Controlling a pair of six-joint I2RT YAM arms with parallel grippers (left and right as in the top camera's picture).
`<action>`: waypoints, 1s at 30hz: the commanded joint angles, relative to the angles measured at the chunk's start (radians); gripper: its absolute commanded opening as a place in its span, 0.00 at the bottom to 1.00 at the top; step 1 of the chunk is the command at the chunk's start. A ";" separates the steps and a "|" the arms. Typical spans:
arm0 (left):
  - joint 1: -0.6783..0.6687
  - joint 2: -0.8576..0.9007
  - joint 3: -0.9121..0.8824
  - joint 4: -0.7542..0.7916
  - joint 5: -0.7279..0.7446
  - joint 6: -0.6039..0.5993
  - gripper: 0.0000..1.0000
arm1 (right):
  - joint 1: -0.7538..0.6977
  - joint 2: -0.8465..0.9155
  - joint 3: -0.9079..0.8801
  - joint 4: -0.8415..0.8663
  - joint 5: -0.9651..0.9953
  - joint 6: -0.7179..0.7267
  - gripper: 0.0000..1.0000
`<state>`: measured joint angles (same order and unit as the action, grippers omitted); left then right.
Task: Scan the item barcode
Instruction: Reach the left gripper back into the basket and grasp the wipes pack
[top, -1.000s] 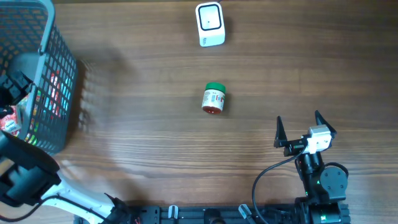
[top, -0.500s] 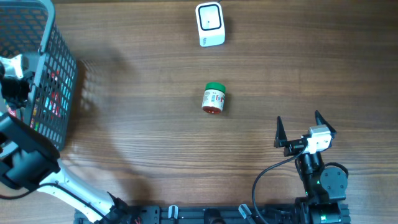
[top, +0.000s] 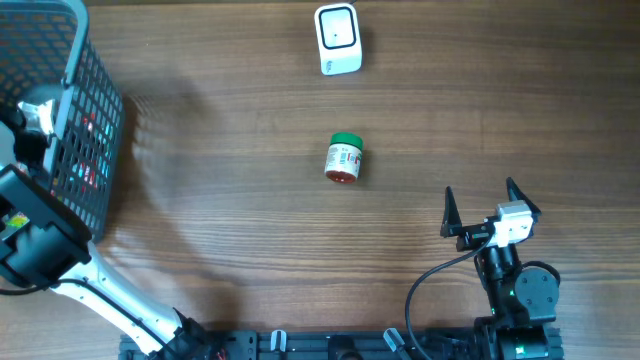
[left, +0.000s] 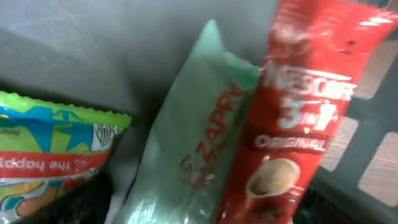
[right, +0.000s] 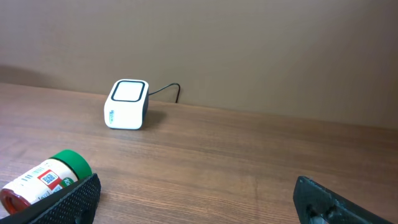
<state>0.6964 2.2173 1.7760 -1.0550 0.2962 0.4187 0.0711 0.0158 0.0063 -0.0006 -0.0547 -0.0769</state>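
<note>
In the basket (top: 100, 130), far left of the scanner (top: 337, 38), the left gripper (top: 30, 125) faces a red "Nescafé 3in1 Original" sachet (left: 292, 124), a pale green "Zappy" packet (left: 193, 149) and a "the happy" wrapper (left: 50, 155). Its jaws grip nothing yet. The green-lidded jar (top: 343, 160) lies on its side near the scanner, and the right gripper (top: 480, 192) stands spread and empty, well apart from it.

Grey grid basket (top: 100, 130), red sachet (left: 292, 118), pale green packet (left: 186, 155), green-capped jar (top: 343, 160), white scanner (top: 338, 40), brown wood-grain table (top: 250, 250).
</note>
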 joint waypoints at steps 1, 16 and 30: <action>0.004 0.048 -0.010 0.047 -0.087 -0.107 0.73 | -0.003 -0.005 -0.001 0.003 0.012 -0.001 1.00; 0.003 0.044 -0.021 0.100 -0.107 -0.214 0.82 | -0.003 -0.005 -0.001 0.003 0.012 -0.002 1.00; -0.019 0.011 -0.085 0.154 -0.107 -0.222 0.45 | -0.003 -0.005 -0.001 0.003 0.012 -0.001 1.00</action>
<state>0.6804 2.2105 1.7378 -0.8932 0.2295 0.2039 0.0711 0.0158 0.0063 -0.0006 -0.0547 -0.0769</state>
